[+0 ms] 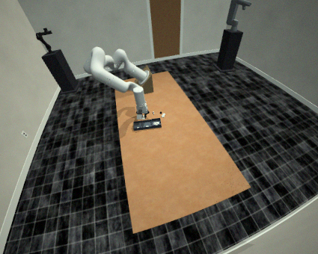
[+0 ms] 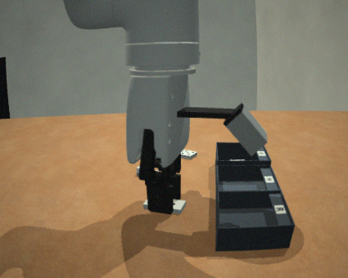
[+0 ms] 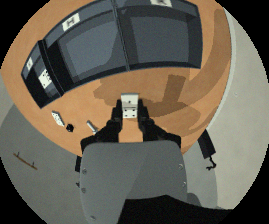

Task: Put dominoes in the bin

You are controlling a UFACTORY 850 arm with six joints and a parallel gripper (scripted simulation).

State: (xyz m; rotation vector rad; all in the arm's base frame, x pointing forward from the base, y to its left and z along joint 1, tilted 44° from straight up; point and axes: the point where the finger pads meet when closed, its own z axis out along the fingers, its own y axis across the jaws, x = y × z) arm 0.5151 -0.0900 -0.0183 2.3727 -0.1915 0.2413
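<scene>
Hand (image 2: 163,203) down at table (image 2: 70,164), beside bins (image 2: 250,209).
Fingers narrowed on a white domino (image 2: 178,204) lying flat; second domino (image 2: 188,154) behind.

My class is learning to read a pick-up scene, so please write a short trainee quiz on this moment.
1. True or false: the domino between the fingers of the hand is lifted off the table.
2. How many compartments does the row of bins have? A) two B) three C) four
3. Fill in: a second domino lies behind the hand, on the ___, outside the bins.

Key: 1 false, it lies flat on the table. 2 B. 3 table.
</scene>
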